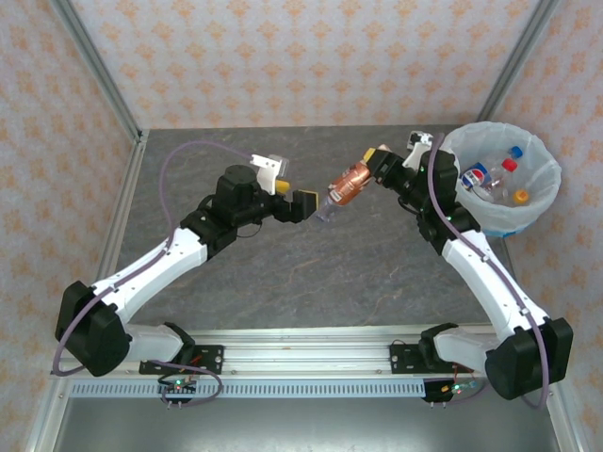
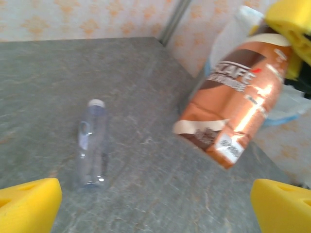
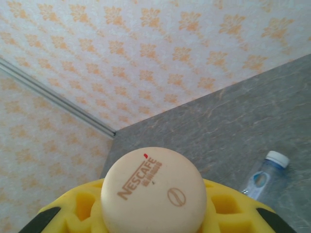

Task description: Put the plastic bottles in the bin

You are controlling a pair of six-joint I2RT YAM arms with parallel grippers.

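A plastic bottle with an orange-brown label [image 1: 347, 185] hangs tilted above the table, and my right gripper [image 1: 374, 162] is shut on its neck. In the right wrist view its tan cap [image 3: 153, 189] sits between my yellow fingers [image 3: 228, 208]. My left gripper [image 1: 292, 201] stands open just left of that bottle, apart from it. The left wrist view has the orange-labelled bottle [image 2: 238, 102] ahead and its yellow fingertips [image 2: 29, 206] wide with nothing between. A clear bottle with a white cap [image 2: 92, 143] lies on the table. The bin [image 1: 542, 179] at the back right holds several bottles [image 1: 476, 176].
The clear bottle [image 3: 265, 177] lies below and beside my right gripper. Patterned walls and metal frame posts [image 1: 94, 71] enclose the grey table [image 1: 311, 273]. The bin's white liner [image 2: 291, 104] rises behind the held bottle.
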